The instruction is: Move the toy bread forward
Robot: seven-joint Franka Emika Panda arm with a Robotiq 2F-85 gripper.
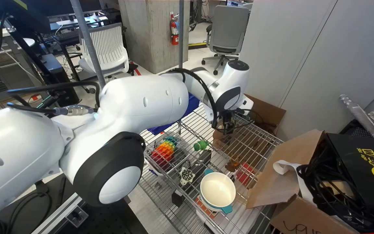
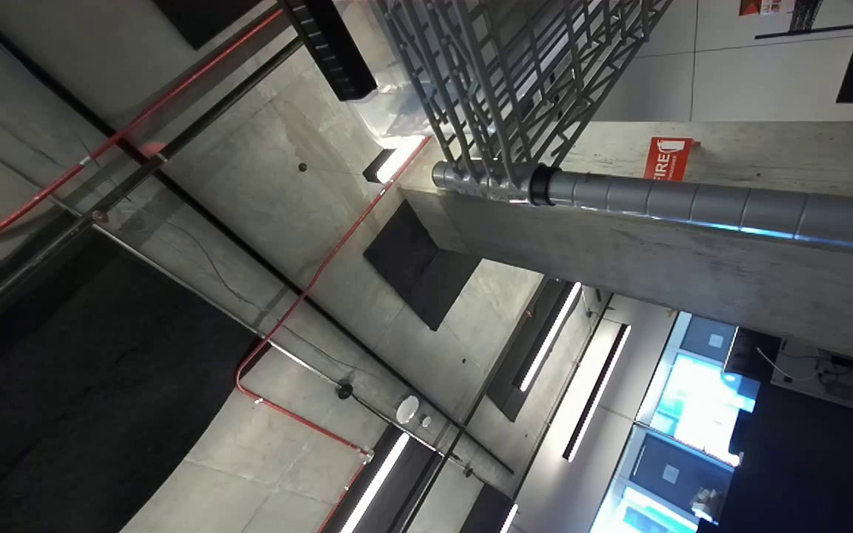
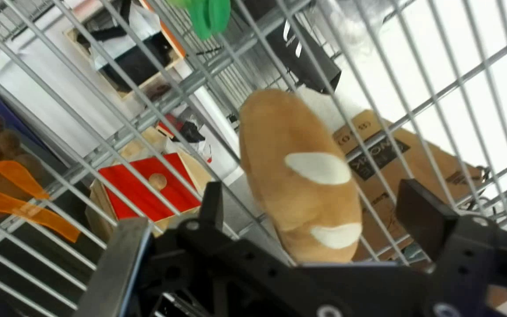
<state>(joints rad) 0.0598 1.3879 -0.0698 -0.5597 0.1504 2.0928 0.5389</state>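
The toy bread is a brown plush loaf with white patches. It lies on the wire shelf in the middle of the wrist view (image 3: 293,193). My gripper (image 3: 316,200) is open, with one finger on each side of the bread's near end. Gaps show between the bread and both fingers. The bread's nearest tip is hidden behind the gripper body. In an exterior view the gripper (image 1: 228,127) points down over the far part of the shelf; I cannot clearly make out the bread there. Neither bread nor gripper shows in the ceiling-facing exterior view.
On the wire shelf (image 1: 252,136) are a cream pot with teal handles (image 1: 218,190), a green toy (image 1: 201,145) and a brown plush with orange ribbon (image 3: 16,189). A red-faced wooden box (image 3: 152,187) shows through the wires. An open cardboard box (image 1: 284,175) stands beside the shelf.
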